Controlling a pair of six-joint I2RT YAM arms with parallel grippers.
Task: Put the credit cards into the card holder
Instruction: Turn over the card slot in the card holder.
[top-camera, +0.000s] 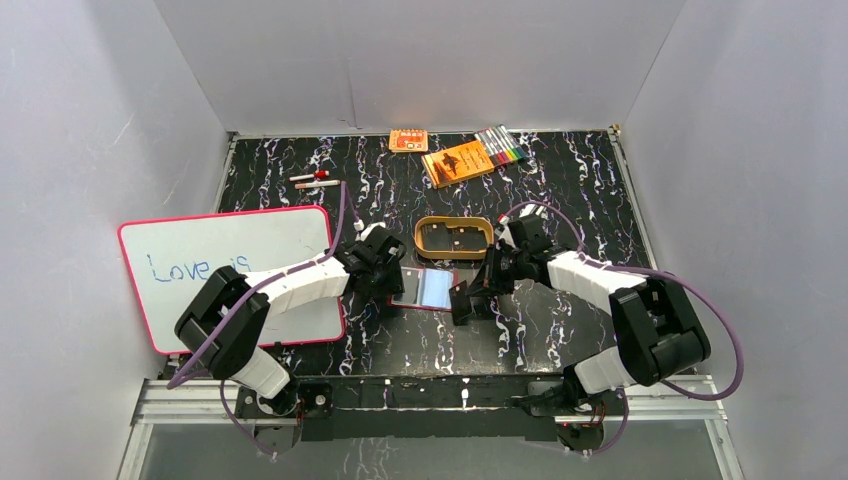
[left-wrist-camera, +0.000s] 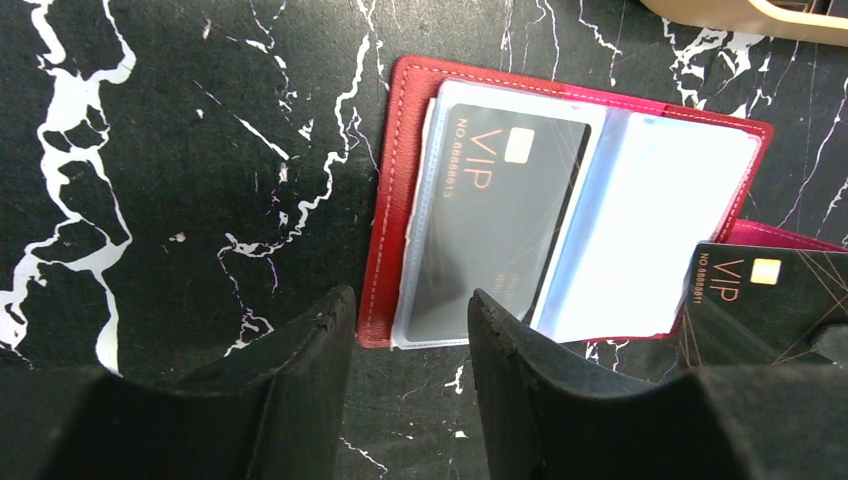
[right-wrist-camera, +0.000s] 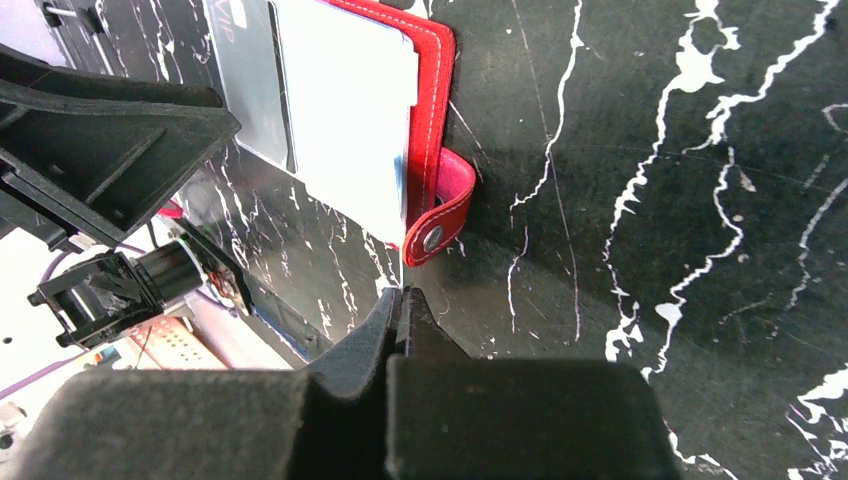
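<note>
A small dark red leather wallet (top-camera: 425, 290) is laid open on the black marbled table (top-camera: 560, 190), near a tan oval tray (top-camera: 453, 219). One flat black card marked VIP (left-wrist-camera: 490, 220) is tucked inside one of its clear sleeves. A second black card (left-wrist-camera: 770, 300) is pinched tight by the right gripper (right-wrist-camera: 400, 298), just beside the wallet's snap tab (right-wrist-camera: 440, 215). The left gripper (left-wrist-camera: 410, 335) is held over the wallet's edge with its fingers spread apart, and nothing is gripped by it.

credit card (left-wrist-camera: 495, 215) in card holder (left-wrist-camera: 385, 200), tray (top-camera: 454, 219) behind
</note>
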